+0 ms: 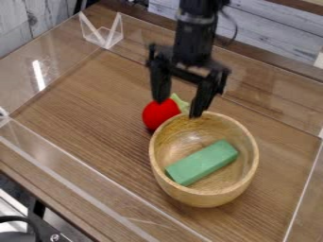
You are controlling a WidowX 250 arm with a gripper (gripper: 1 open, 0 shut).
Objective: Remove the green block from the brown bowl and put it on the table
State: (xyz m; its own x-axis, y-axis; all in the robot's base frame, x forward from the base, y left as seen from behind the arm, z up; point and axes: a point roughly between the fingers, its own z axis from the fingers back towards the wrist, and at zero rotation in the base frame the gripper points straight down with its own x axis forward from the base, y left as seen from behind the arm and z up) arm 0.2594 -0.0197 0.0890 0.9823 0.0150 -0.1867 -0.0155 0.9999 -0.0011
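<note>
My 1 hand (180, 95) is spread wide, its 2 dark fingers well apart and blurred, with nothing pinched between them. I hang above the far rim of the brown bowl (158, 163), and my arm (190, 24) reaches in from the far side of the scene.

Just beyond that rim, on the far left of the bowl, I see 1 red strawberry toy (161, 114) with green leaves (182, 101); part of it is behind my fingers.

Nearer, the 1 green block (202, 163) lies inside the bowl, on its floor, slanting from near left to far right. I am not touching it.

The bowl sits on the table (76, 123), toward the near right, its pale wood thick at the wall. The tabletop is brown wood grain. At the far left, I see 1 clear acrylic piece (101, 32), and at the near left, 1 dark coil of cable (18, 225).
</note>
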